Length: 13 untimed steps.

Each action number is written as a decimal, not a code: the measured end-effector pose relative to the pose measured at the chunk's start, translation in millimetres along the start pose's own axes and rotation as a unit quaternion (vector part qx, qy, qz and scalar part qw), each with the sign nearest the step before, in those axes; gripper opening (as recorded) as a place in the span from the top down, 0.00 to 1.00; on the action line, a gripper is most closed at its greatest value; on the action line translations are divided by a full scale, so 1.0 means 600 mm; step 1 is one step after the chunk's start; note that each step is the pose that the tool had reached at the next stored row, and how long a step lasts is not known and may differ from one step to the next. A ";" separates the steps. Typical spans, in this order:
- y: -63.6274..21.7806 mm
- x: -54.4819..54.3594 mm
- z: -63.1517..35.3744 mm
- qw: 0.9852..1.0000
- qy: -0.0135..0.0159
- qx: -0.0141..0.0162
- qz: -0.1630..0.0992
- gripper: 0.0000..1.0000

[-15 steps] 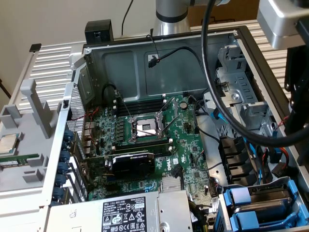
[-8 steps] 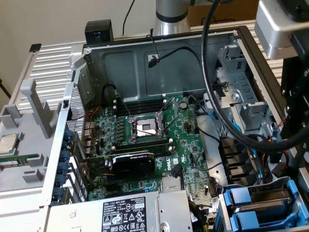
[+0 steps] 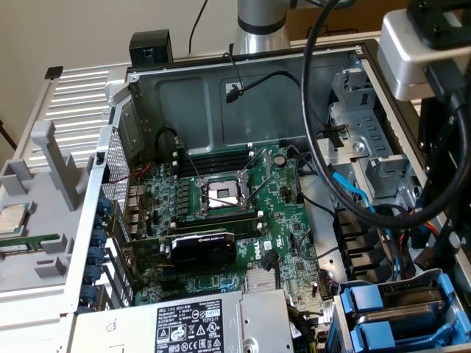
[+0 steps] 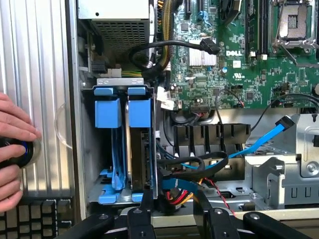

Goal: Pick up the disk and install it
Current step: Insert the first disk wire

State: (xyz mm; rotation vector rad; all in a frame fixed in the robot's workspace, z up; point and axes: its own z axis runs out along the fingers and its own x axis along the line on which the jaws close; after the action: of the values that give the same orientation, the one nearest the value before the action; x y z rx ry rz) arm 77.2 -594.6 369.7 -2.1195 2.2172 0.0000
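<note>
Gripper [image 4: 177, 219]: jaws wide, nothing held. Disk [image 4: 137, 107]: seated in drive cage [image 4: 119, 81], five o'clock in the exterior view. Its long axis is parallel to the fingers, and it lies just beside one fingertip, possibly touching.

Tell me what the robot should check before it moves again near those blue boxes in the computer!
1. Gripper open and gripping nothing: ok.
2. Disk standing in the drive cage: ok.
3. Disk pushed all the way in: cannot tell.
4. Cables out of the gripper's way: not ok, loops show between its fingers.
5. Person's hand away from the gripper: ok, it rests on a round black button off to the side.
</note>
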 end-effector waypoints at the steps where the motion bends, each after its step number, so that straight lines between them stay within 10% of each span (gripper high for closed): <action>1: 0.000 0.000 0.002 1.000 0.000 0.000 0.003 0.55; 4: 0.000 0.000 0.005 1.000 -0.003 0.000 0.015 0.55; 10: 0.001 0.000 0.007 0.999 -0.023 -0.002 0.028 0.55; 13: 0.001 0.000 0.010 0.999 -0.027 -0.002 0.039 0.55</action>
State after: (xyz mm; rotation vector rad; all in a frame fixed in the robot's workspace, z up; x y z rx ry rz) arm 76.9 -594.5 363.8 -2.0094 2.2689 0.0650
